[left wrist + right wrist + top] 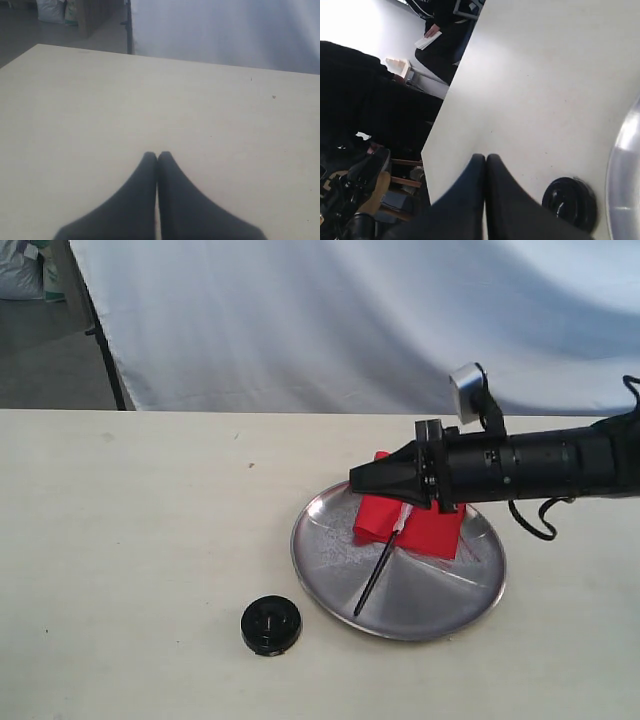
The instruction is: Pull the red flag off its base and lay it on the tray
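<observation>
The red flag (428, 528) lies on the round steel tray (330, 585), its cloth crumpled at the far side and its black pole (372, 587) pointing toward the front rim. The black base (270, 625) sits on the table to the tray's front left, empty; it also shows in the right wrist view as the base (569, 203) beside the tray's rim (622, 175). My right gripper (353, 480) hovers above the tray's far side, shut with nothing in it, seen as the right gripper (485, 158). My left gripper (157, 155) is shut over bare table, out of the exterior view.
A white backdrop sheet (350, 320) hangs behind the table. The table's left edge (447, 107) shows in the right wrist view, with dark equipment and a person beyond it. A black stand leg (105, 350) stands at the back left.
</observation>
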